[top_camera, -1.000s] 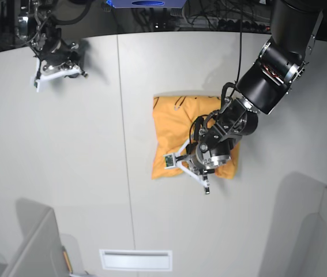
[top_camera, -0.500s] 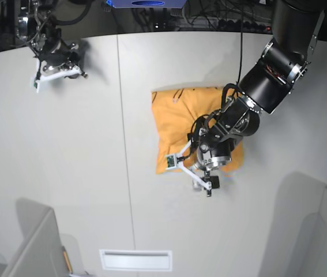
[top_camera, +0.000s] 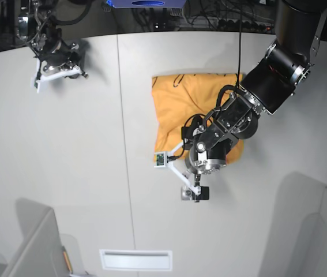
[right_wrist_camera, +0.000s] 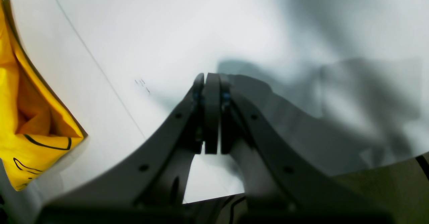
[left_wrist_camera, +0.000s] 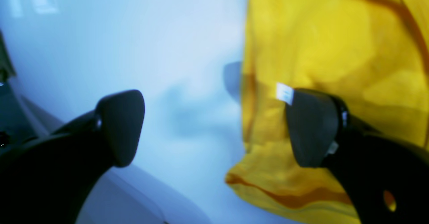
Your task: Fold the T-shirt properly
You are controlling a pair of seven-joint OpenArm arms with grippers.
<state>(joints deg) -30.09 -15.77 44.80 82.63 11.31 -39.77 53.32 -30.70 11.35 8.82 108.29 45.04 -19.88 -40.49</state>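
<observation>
White, smooth tabletop (top_camera: 76, 150) spreads before you, crossed by a thin straight seam (top_camera: 123, 115). On the left arm's side of the seam, near it, lies the T-shirt (top_camera: 175, 109), a soft orange-yellow bundle, roughly rectangular, with thin dark squiggles along one edge. Your left hand (left_wrist_camera: 216, 126) is spread wide and empty, one finger over the cloth, the other over bare surface. Your right hand (right_wrist_camera: 210, 79) is closed and empty, across the seam from the shirt.

The step seems to be tidying the folded bundle. Pinch all layers near the edge, lift low, then lay flat; the thin fabric may bunch if dragged.
</observation>
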